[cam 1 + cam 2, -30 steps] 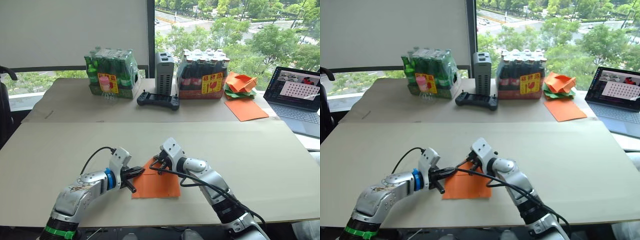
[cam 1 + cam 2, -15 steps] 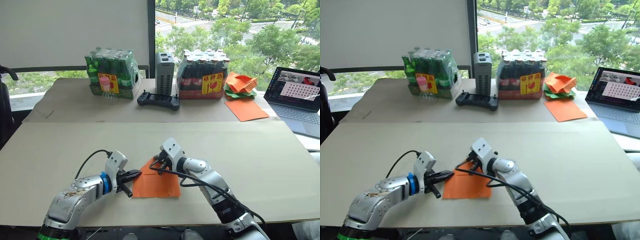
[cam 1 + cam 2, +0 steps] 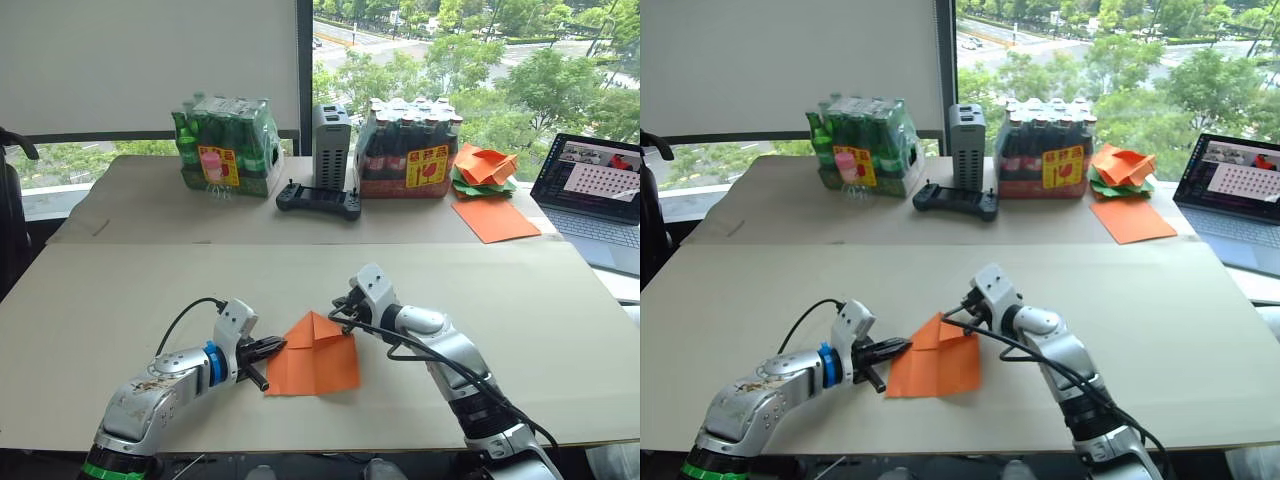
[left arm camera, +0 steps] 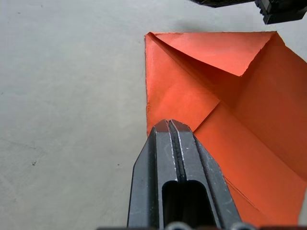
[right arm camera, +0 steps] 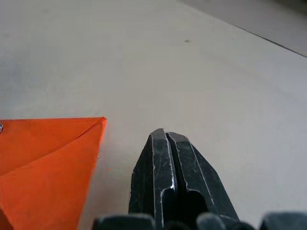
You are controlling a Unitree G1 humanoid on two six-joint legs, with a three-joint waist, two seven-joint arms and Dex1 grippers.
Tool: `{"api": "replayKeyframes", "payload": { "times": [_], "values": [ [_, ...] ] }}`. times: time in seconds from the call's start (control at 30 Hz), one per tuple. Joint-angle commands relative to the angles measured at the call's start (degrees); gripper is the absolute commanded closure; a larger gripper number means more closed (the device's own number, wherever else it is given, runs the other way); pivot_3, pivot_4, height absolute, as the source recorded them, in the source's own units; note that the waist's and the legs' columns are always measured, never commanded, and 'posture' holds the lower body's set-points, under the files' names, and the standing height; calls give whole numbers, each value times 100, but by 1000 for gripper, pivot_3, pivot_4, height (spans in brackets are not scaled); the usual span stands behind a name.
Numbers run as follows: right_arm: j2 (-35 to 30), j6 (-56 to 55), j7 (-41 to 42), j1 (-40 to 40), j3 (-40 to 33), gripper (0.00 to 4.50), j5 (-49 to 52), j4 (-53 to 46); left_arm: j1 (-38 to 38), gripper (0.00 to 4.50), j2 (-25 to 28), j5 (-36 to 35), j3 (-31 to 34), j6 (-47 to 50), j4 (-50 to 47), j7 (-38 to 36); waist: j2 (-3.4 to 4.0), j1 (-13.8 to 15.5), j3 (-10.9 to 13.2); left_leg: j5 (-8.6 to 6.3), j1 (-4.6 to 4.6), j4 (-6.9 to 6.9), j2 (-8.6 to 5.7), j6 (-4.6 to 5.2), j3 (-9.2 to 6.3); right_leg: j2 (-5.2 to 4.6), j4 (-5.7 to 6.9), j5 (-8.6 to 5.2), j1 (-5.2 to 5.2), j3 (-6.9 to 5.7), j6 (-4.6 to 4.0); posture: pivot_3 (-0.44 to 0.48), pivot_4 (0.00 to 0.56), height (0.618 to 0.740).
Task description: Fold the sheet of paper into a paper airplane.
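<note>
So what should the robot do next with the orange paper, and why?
Probably make a further fold. The paper has both top corners folded to the middle; the left end effector, shut, pins its edge, and the right end effector, shut, moves just off the paper.

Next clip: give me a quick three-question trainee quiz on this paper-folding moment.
1. True or false: the right gripper is shut and off the sheet of paper.
2. Which gripper's tips rest at the paper's edge? A) left B) right
3. Fill in: the paper's far end is folded to a ____.

Key: 1 true, it moves just above the bare table beside the paper's corner. 2 A, the left gripper, fingers together. 3 point.
</note>
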Motion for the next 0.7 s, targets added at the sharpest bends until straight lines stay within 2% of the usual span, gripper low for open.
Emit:
{"api": "replayKeyframes", "payload": {
  "times": [0.03,0.4,0.7],
  "values": [
    [-198,2,287,30,-187,4500,281,-482,107,4483,38,229,-193,140,376,90,0,2,0,0,0,0,0,0,0,0,0,0,0,0,0,0,150,740],
    [-1491,-348,1406,522,-81,4500,402,-660,28,4483,44,242,-279,49,487,44,-2,21,1,0,-2,0,-2,0,0,-2,-9,-1,3,0,2,0,150,740],
    [-1750,-495,1798,747,166,4500,433,-749,-28,4483,2,223,-301,66,503,67,-2,23,2,0,-4,0,-2,0,0,-2,-12,-2,3,0,3,0,150,740]
  ]
}}
